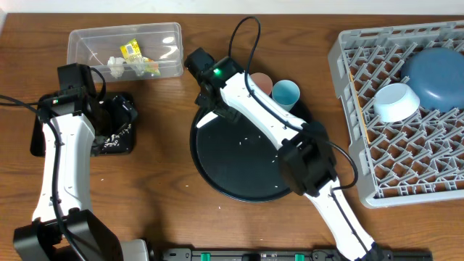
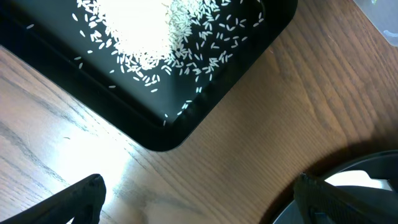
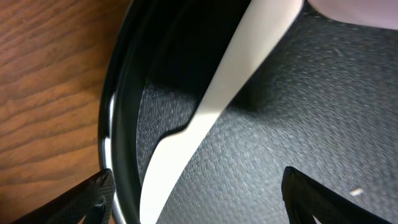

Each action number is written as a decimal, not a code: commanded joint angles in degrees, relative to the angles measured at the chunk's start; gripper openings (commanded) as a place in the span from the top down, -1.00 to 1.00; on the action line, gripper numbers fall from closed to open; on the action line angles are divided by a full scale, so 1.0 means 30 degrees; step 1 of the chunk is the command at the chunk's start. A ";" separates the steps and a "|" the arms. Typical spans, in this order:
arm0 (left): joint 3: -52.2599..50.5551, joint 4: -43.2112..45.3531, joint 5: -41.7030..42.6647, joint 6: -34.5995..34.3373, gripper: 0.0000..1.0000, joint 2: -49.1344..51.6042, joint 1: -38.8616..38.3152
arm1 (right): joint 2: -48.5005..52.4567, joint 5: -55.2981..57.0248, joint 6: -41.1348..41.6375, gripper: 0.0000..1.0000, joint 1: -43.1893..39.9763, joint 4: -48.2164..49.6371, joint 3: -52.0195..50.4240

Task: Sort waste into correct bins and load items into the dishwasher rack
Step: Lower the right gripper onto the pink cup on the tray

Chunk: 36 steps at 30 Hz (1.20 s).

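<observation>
My left gripper (image 2: pixel 205 208) is open over bare wood, just off a corner of the shallow black bin (image 2: pixel 186 118), which holds a heap of white rice (image 2: pixel 143 31). In the overhead view it (image 1: pixel 125 114) hangs by that bin (image 1: pixel 116 141). The clear bin (image 1: pixel 123 45) holds the yellow-green wrapper (image 1: pixel 132 49) and white tissue (image 1: pixel 116 65). My right gripper (image 3: pixel 199 202) is open astride the left rim of the round black tray (image 3: pixel 121 124), one finger outside and one inside. The dishwasher rack (image 1: pixel 362 145) holds the dark-blue bowl (image 1: pixel 435 76) and the white bowl (image 1: pixel 395 101).
A pink cup (image 1: pixel 261 81) and a light-blue cup (image 1: pixel 285 93) stand at the round tray's far rim. A few rice grains (image 1: pixel 250 138) lie scattered on that tray (image 1: pixel 239 167). Its edge (image 2: pixel 373 168) shows beside my left gripper's right finger.
</observation>
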 commanded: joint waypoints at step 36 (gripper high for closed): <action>0.0117 0.0000 -0.0299 -0.0080 -0.96 0.0007 0.0051 | 0.1923 0.0153 0.0510 -0.54 -0.0277 -0.2018 0.0117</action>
